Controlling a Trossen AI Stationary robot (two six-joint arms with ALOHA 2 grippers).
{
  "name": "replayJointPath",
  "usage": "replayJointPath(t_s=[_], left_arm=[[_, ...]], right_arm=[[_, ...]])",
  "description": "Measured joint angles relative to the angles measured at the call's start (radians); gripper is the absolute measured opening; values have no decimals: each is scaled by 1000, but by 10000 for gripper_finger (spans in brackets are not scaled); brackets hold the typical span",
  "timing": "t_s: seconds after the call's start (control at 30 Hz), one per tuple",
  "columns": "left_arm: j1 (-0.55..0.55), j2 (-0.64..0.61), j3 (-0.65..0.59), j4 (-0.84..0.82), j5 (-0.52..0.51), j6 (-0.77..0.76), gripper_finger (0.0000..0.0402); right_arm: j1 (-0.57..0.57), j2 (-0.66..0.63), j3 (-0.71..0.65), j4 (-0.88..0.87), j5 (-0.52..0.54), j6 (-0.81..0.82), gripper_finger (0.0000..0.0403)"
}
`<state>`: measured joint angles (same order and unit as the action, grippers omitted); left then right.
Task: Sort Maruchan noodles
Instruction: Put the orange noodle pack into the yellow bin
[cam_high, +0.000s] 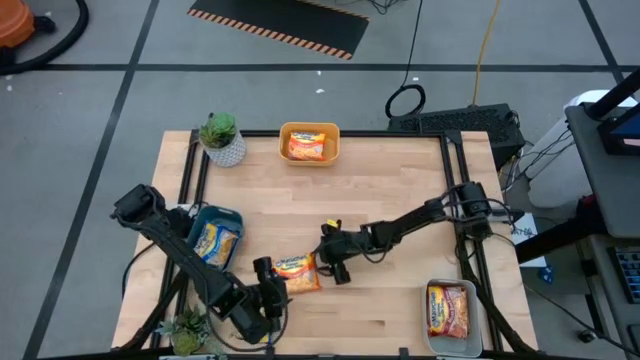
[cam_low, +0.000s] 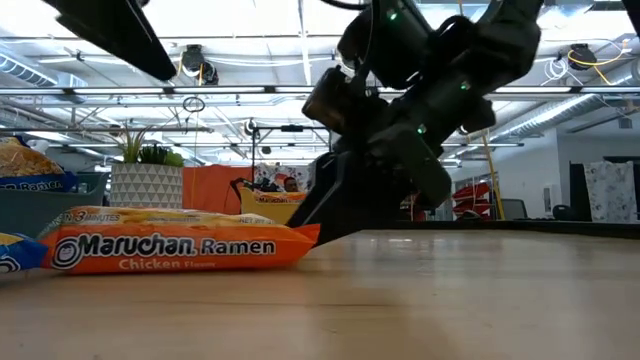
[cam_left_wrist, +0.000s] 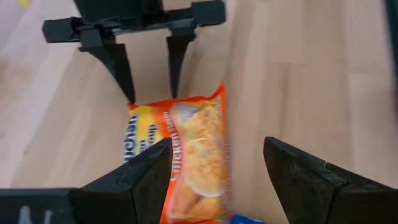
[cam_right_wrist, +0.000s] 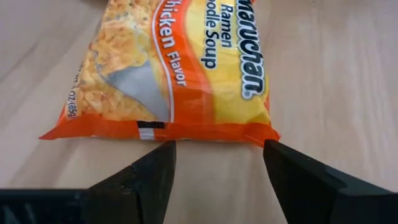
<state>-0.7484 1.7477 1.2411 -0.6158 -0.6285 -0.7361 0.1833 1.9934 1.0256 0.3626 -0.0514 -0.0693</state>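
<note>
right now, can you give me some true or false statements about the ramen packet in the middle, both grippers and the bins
1. An orange Maruchan packet lies flat on the wooden table. True.
2. The right gripper is clamped shut on that packet. False: its fingers stand open just off the packet's edge, holding nothing.
3. The left gripper is open with nothing between its fingers. True.
4. The yellow bin at the table's far edge is empty. False: an orange packet lies in it.
5. The blue bin sits on the left arm's side. True.
6. The potted plant stands inside the clear bin. False: it stands on the table beside the yellow bin.
</note>
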Motion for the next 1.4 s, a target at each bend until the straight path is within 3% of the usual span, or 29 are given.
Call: replayJointPath(t_s=[0.33, 0.7, 0.9, 1.1, 1.23, 1.4], left_arm=[[74, -13, 0, -101, 30, 7, 257], [174, -41, 1, -96, 70, 126, 257], [250, -41, 1, -88, 97, 173, 257], [319, -41, 1, -91, 156, 200, 257], [343, -41, 1, -89, 157, 236, 257], [356, -41, 1, -90, 159, 260, 257]], right_arm=[[-62, -3, -1, -2, -103, -183, 236], [-171, 1, -1, 74, -380, -232, 236], [-213, 130, 9, 247, -529, -202, 235], [-219, 252, 85, 281, -600, -191, 233], [-219, 270, 102, 280, -611, -209, 209], [-237, 269, 103, 271, -609, -207, 150]])
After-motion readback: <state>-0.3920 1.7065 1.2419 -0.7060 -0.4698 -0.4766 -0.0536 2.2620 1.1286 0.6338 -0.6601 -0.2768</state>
